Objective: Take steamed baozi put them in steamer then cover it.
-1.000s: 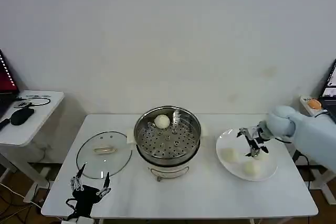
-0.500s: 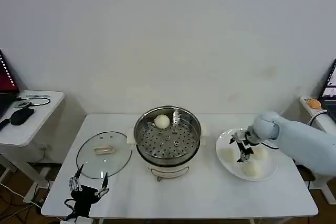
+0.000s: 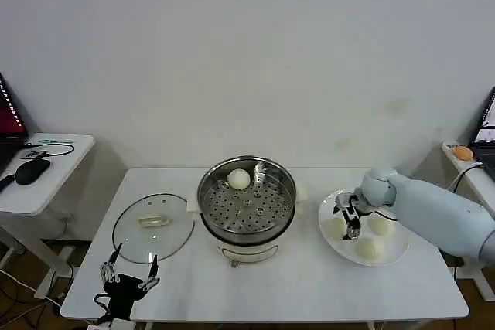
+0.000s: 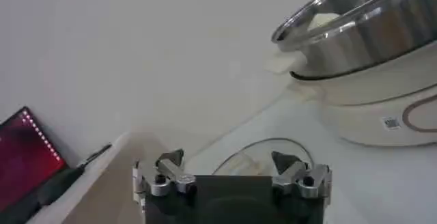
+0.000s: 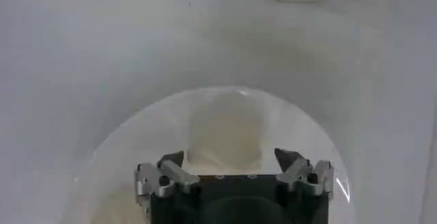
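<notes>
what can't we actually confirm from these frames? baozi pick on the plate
- Head view: the right gripper covers part of the leftmost baozi on the plate; contact cannot be told.
- Right wrist view: the open fingers straddle that baozi, whose near side is behind the gripper body.
- Left wrist view: the cover is partly behind the left gripper; the steamer is cut off by the edge.

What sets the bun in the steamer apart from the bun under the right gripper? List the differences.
The bun in the steamer sits alone on the perforated tray; the bun under the right gripper lies on the white plate beside two others. The steamer's bun has nothing above it; the plate's bun has the open right gripper poised over it. Both are small, round, smooth and cream-white.
</notes>
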Robot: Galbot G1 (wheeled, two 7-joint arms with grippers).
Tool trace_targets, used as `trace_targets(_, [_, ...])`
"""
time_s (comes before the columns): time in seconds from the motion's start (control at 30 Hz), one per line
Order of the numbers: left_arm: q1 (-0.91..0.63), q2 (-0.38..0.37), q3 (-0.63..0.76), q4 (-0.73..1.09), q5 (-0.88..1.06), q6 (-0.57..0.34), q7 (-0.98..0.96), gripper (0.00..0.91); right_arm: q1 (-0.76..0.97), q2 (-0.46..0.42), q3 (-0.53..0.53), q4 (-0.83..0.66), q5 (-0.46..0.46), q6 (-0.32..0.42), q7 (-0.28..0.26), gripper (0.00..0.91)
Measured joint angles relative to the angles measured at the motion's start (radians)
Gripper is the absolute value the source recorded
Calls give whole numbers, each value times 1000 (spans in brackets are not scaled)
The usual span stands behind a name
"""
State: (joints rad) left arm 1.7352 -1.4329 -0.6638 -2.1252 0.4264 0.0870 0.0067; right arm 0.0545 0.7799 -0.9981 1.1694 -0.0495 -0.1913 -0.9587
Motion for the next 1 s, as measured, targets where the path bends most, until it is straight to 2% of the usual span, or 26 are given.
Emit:
trace_targets(0.23, [-1,-2,-1,0,-2,0,0,907,0,1,2,-2,5,-8,-10,615])
trace_targets(0.67, [-5,2,3,-10,-3,4,2,907,83,-52,-6,39,45,-16,-34,615])
trace_targets(1.0, [-18,-2,19,-21,-1,10,6,907,279,-74,-72,115,145,-51,-38,615])
